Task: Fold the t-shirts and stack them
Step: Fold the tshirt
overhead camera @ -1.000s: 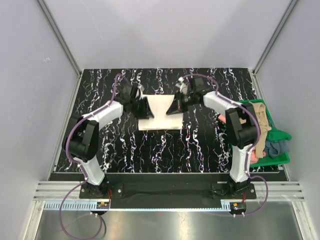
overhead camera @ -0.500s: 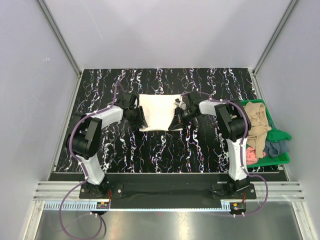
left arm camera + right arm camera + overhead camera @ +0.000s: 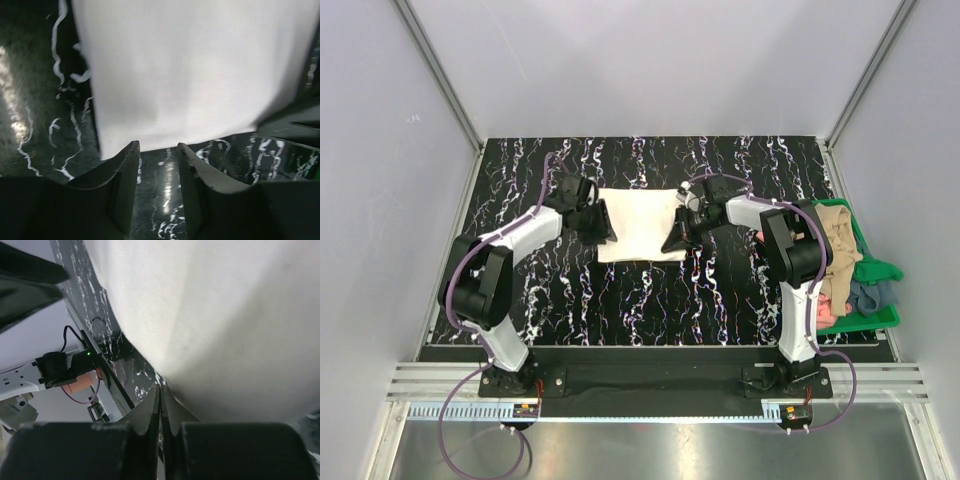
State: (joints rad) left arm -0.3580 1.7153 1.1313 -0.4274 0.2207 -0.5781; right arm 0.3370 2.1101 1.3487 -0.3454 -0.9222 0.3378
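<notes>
A cream t-shirt (image 3: pixel 638 225) lies folded into a flat rectangle at the middle of the black marbled table (image 3: pixel 720 300). My left gripper (image 3: pixel 606 233) sits low at the shirt's left edge. In the left wrist view it (image 3: pixel 157 150) stands open, bare table between its fingers and the shirt (image 3: pixel 190 70) just past the tips. My right gripper (image 3: pixel 673 243) is at the shirt's right front corner. In the right wrist view it (image 3: pixel 161 390) is shut, tips against the edge of the shirt (image 3: pixel 235 315), with no cloth visible between them.
A green bin (image 3: pixel 882 270) stands at the table's right edge behind the right arm. It holds a tan shirt (image 3: pixel 835 240), a grey-blue shirt (image 3: pixel 873 295) and a salmon-pink shirt (image 3: pixel 828 310). Grey walls enclose the table on three sides.
A second ago the shirt already lay flat, with both grippers over it, holding nothing. The shirt still lies flat, and both grippers have drawn off to its edges, free of it.
</notes>
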